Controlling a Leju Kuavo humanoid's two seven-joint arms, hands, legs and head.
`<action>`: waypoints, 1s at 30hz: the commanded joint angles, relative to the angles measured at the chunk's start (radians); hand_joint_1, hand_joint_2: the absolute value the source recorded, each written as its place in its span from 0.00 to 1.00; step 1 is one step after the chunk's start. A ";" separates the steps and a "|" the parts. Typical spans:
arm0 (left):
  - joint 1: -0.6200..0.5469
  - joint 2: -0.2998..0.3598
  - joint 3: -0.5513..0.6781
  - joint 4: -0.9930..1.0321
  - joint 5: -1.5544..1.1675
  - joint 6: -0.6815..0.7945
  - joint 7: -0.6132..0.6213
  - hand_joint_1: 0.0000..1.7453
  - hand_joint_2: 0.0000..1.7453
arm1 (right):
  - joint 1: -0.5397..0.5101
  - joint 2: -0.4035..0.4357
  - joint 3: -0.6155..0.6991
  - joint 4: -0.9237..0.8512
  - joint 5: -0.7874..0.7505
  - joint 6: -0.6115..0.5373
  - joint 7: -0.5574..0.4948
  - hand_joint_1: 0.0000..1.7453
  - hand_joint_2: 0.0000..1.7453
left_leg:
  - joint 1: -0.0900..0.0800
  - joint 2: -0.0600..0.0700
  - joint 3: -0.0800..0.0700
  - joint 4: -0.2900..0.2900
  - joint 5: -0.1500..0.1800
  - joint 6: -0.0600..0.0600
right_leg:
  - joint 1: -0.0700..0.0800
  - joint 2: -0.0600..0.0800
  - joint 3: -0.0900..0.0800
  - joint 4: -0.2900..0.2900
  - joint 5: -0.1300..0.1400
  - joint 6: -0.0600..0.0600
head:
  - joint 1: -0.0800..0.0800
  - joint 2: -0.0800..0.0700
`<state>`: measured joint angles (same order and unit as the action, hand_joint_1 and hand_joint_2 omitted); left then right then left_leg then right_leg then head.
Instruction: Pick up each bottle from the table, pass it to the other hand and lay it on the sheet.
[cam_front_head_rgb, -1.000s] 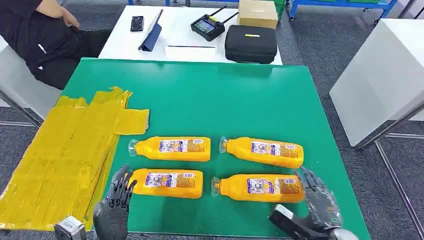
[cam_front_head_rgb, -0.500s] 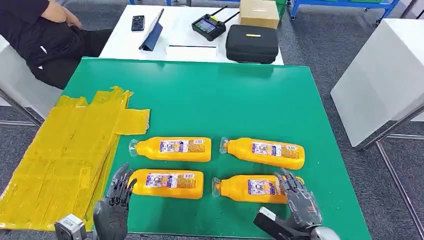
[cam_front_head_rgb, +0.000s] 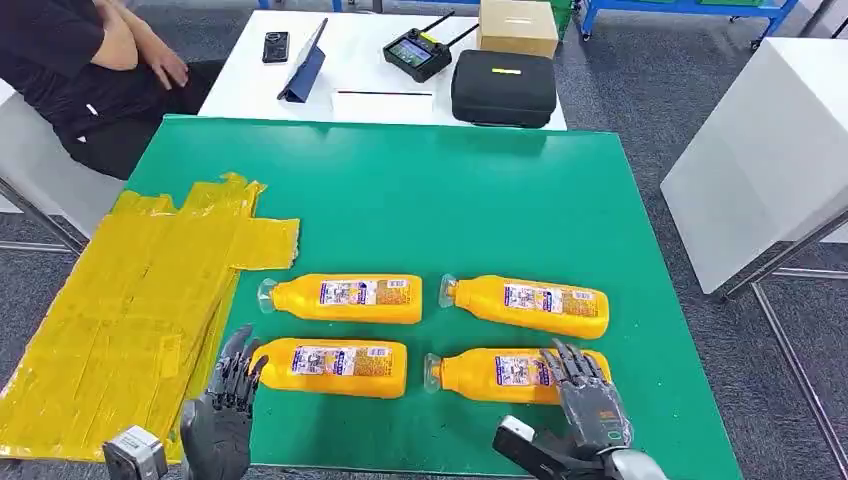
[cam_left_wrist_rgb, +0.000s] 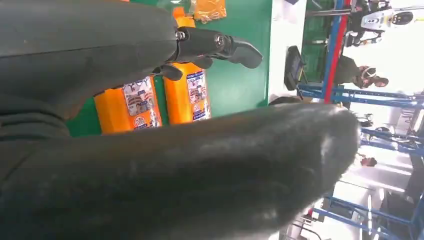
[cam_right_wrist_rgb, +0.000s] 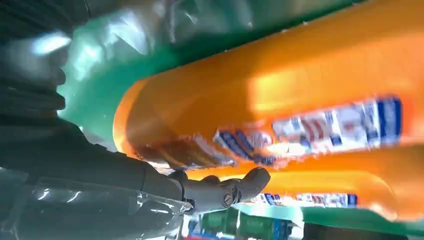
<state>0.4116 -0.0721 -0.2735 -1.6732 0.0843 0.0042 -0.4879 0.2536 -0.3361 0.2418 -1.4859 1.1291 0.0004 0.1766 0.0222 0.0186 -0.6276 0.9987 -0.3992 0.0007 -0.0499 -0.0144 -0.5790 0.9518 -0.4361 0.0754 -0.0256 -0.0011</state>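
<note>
Four orange bottles lie on their sides on the green table (cam_front_head_rgb: 420, 200): far-left (cam_front_head_rgb: 345, 298), far-right (cam_front_head_rgb: 530, 305), near-left (cam_front_head_rgb: 335, 366) and near-right (cam_front_head_rgb: 490, 375). The crumpled yellow sheet (cam_front_head_rgb: 130, 300) covers the table's left edge. My right hand (cam_front_head_rgb: 585, 395) lies with spread fingers over the base end of the near-right bottle. The right wrist view has that bottle (cam_right_wrist_rgb: 280, 100) close up, a finger (cam_right_wrist_rgb: 225, 190) reaching over it, not closed. My left hand (cam_front_head_rgb: 225, 410) hovers open by the cap end of the near-left bottle, between it and the sheet. Two bottles (cam_left_wrist_rgb: 187, 95) sit beyond its fingers (cam_left_wrist_rgb: 220, 45).
Behind the green table stands a white table with a black case (cam_front_head_rgb: 503, 87), a controller (cam_front_head_rgb: 415, 52), a cardboard box (cam_front_head_rgb: 517, 25), a tablet (cam_front_head_rgb: 305, 65) and a phone (cam_front_head_rgb: 274, 45). A person (cam_front_head_rgb: 80, 70) sits at the far left. Another white table (cam_front_head_rgb: 770, 140) stands to the right.
My right hand has slid left from beside the near-right bottle's base until its fingers lie over it. The left hand has barely moved. The seated person's arm has shifted.
</note>
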 joint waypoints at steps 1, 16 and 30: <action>0.013 0.035 -0.008 0.019 0.034 0.049 0.001 0.00 0.00 | -0.060 0.039 0.046 0.147 0.120 -0.008 0.057 0.00 1.00 | 0.001 -0.002 0.006 -0.001 -0.002 0.001 | 0.001 0.000 0.004 -0.001 -0.002 -0.007 | 0.000 0.000; 0.014 0.054 -0.028 0.017 0.064 0.096 -0.005 0.00 0.00 | -0.033 0.014 0.061 0.108 0.172 0.095 0.081 0.00 1.00 | 0.000 -0.003 0.009 -0.001 -0.003 0.001 | 0.001 -0.001 0.007 -0.001 -0.004 -0.008 | 0.000 0.000; -0.030 0.099 -0.068 0.051 0.132 0.144 -0.014 0.00 0.00 | -0.024 -0.080 0.176 0.148 -0.025 0.269 0.110 1.00 1.00 | 0.002 -0.007 0.019 -0.002 -0.005 0.000 | 0.002 -0.004 0.016 -0.003 -0.007 -0.011 | 0.000 0.000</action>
<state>0.4050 -0.0179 -0.3174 -1.6652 0.2010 0.1339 -0.4986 0.1713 -0.3940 0.3296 -1.4355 1.1498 0.1945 0.2678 0.0227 0.0199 -0.6092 0.9986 -0.4051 0.0008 -0.0498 -0.0129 -0.5657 0.9508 -0.4418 0.0720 -0.0252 -0.0011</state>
